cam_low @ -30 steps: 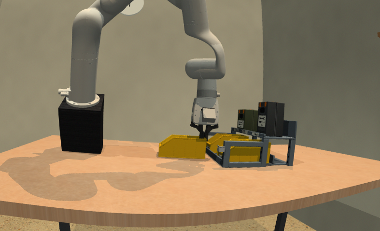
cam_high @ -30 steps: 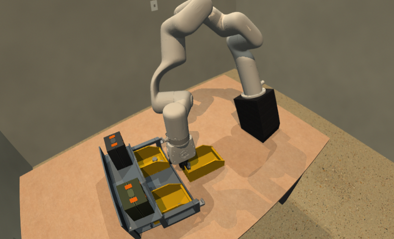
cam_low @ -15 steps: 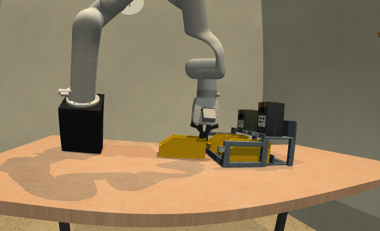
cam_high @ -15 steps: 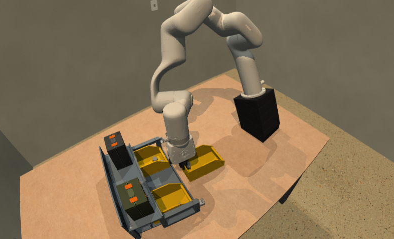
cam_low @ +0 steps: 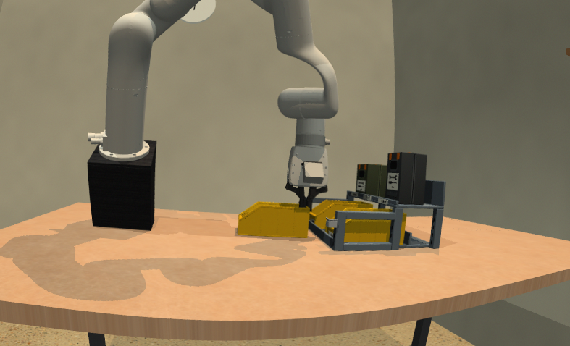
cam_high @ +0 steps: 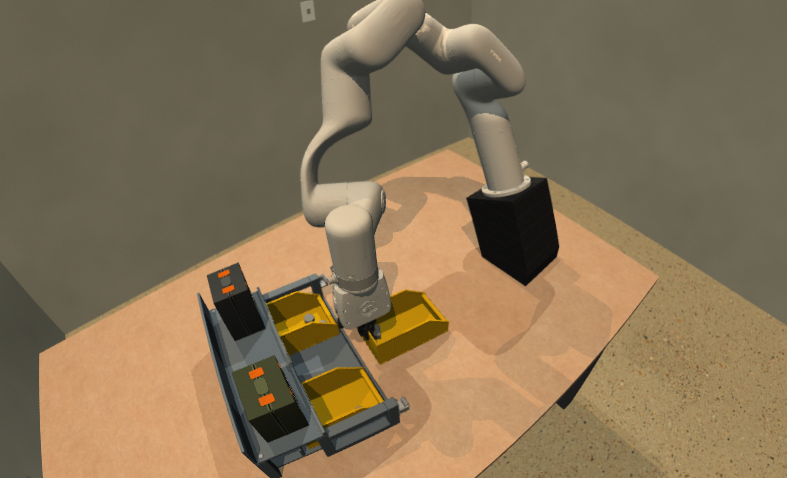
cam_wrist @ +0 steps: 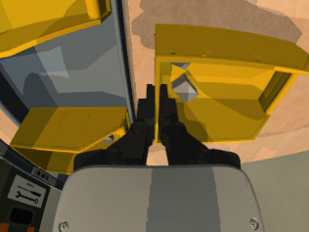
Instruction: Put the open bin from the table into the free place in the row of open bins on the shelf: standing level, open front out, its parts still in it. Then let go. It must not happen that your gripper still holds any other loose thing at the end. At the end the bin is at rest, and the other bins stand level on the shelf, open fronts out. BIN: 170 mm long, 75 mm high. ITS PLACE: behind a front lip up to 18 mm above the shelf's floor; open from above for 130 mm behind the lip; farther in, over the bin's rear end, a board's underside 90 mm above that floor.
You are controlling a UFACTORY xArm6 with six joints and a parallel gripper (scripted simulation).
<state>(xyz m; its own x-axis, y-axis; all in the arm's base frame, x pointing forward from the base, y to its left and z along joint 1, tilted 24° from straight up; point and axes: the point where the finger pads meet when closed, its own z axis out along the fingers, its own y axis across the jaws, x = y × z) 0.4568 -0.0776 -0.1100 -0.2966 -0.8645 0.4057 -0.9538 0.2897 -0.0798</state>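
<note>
The gripper (cam_wrist: 155, 100) is pinched nearly closed on the rear wall of the yellow bin (cam_wrist: 224, 87), which sits on the table (cam_low: 192, 275). Beside the claw stands the shelf (cam_low: 437, 214); a grey part (cam_wrist: 185, 88), apparently loose, lies in the bin just ahead of the fingertips.

You see a matt yellow plastic-looking bin (cam_high: 411, 325), a dull grey metal-looking shelf (cam_high: 365, 423), a smooth wood-grain table (cam_high: 592, 279), a smooth off-white arm (cam_high: 349, 89).
</note>
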